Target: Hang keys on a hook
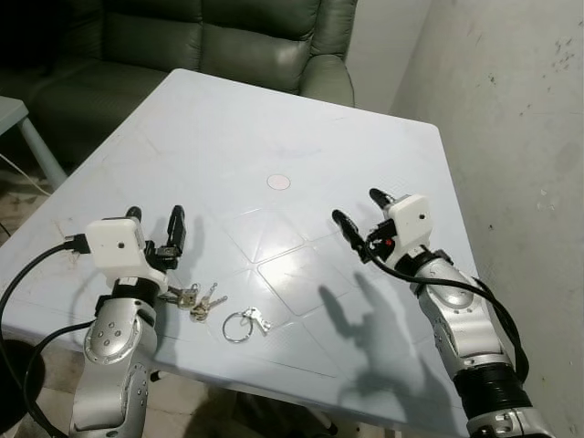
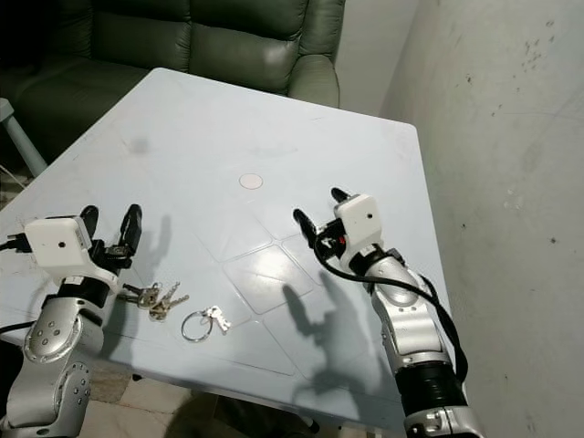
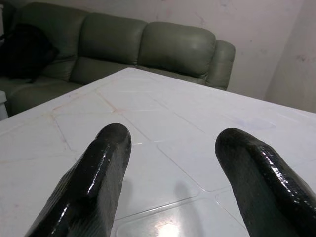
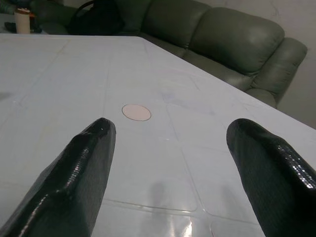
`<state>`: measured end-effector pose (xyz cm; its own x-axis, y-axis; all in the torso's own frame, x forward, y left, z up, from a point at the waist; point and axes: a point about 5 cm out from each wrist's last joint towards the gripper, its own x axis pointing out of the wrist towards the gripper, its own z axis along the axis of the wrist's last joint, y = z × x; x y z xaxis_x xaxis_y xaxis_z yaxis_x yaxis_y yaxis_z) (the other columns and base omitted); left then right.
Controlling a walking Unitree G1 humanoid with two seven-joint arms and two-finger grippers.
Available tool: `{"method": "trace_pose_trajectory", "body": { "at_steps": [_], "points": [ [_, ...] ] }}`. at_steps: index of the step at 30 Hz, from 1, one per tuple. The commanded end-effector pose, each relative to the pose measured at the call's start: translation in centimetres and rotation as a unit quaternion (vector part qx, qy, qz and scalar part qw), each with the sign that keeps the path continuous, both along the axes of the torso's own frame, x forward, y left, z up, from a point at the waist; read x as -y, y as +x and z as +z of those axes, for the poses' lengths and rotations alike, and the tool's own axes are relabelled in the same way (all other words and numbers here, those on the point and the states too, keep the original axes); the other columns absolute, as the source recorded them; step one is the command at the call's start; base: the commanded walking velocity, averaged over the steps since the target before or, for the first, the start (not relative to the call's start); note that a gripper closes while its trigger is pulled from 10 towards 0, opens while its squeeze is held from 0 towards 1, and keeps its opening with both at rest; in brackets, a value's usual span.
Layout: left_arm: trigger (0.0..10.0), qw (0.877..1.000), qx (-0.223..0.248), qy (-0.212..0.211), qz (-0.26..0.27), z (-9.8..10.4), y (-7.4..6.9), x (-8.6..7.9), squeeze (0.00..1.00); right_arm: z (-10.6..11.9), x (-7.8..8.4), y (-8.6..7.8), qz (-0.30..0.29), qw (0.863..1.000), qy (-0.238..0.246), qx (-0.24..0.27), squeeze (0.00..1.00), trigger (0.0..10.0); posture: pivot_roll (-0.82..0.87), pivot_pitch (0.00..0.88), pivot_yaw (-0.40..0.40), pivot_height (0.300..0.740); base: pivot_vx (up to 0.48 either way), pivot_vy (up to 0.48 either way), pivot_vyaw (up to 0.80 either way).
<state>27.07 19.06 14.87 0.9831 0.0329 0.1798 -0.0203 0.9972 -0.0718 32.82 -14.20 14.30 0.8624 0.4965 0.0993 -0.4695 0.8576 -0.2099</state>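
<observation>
Keys (image 1: 196, 301) on ring (image 1: 237, 326), flat near table's (image 1: 301, 128) front edge, just beside left gripper (image 1: 155, 219), fingers spread, empty. Right gripper (image 1: 360, 214) likewise spread, well apart. Left wrist view: fingers aimed over tabletop toward sofa (image 3: 148, 49). Best done by lowering, pinching ring rather than loose keys.
</observation>
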Motion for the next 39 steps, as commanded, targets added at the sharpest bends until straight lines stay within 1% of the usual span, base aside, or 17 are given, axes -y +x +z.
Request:
{"method": "trace_pose_trajectory", "body": {
  "at_steps": [1,8,11,14,16,22,24,27,30,31,32,39],
  "points": [
    [10.0,1.000,-0.001,0.006,-0.003,0.07,-0.05,0.06,0.00,0.02,0.37,0.04,-0.003,1.000,-0.001,-0.002,0.00,10.0,-0.15,0.087,-0.114,0.740,0.000,0.000,0.00],
    [10.0,1.000,0.000,0.006,-0.003,0.09,-0.09,0.06,0.00,0.01,0.37,0.01,-0.003,1.000,-0.001,-0.001,0.00,10.0,-0.15,0.087,-0.114,0.740,0.000,0.000,0.00],
    [10.0,1.000,0.000,0.011,-0.002,0.13,-0.04,0.05,0.00,0.05,0.38,0.06,-0.012,1.000,0.021,-0.004,0.00,10.0,-0.15,0.088,-0.114,0.740,0.000,0.000,0.00],
    [10.0,1.000,0.001,0.010,-0.002,0.15,-0.03,0.04,0.00,0.17,0.49,0.13,-0.025,0.999,0.032,-0.001,0.00,10.0,-0.15,0.088,-0.113,0.740,0.000,0.000,0.00],
    [10.0,1.000,0.007,0.002,-0.005,0.25,-0.03,0.08,0.00,0.20,0.51,0.16,-0.030,0.999,0.044,-0.003,0.00,10.0,-0.14,0.086,-0.113,0.740,0.000,0.000,0.00],
    [10.0,1.000,0.011,0.008,-0.005,0.41,0.03,-0.06,0.00,0.56,0.57,0.16,-0.054,0.995,0.080,0.002,0.00,10.0,-0.15,0.084,-0.109,0.740,0.000,0.000,0.00],
    [10.0,1.000,0.009,0.012,-0.004,0.39,0.07,-0.10,0.00,0.58,0.57,0.13,-0.056,0.995,0.080,0.004,0.00,10.0,-0.15,0.082,-0.106,0.740,0.000,0.000,0.00],
    [10.0,1.000,0.010,0.012,-0.008,0.37,0.17,-0.08,0.00,0.50,0.84,0.23,-0.078,0.992,0.097,-0.004,0.00,10.0,-0.15,0.082,-0.103,0.740,0.000,0.000,0.00],
    [10.0,1.000,0.013,0.008,-0.014,0.39,0.27,-0.02,0.00,0.54,0.87,0.19,-0.082,0.991,0.105,-0.001,0.00,10.0,-0.15,0.078,-0.098,0.740,0.000,0.000,0.00],
    [10.0,1.000,0.011,0.010,-0.015,0.35,0.35,0.01,0.00,0.50,0.92,0.13,-0.086,0.990,0.110,-0.001,0.00,10.0,-0.15,0.078,-0.098,0.740,0.000,0.000,0.00],
    [10.0,1.000,0.009,0.020,-0.017,0.21,0.47,0.19,0.00,0.36,0.96,0.00,-0.094,0.988,0.123,-0.004,0.00,10.0,-0.16,0.075,-0.095,0.740,0.000,0.000,0.00],
    [10.0,1.000,0.009,0.011,-0.027,0.14,0.61,0.55,0.00,-0.30,0.50,-0.61,-0.099,0.987,0.126,-0.008,0.00,10.0,-0.16,0.066,-0.089,0.740,0.000,0.000,0.00]
  ]
}}
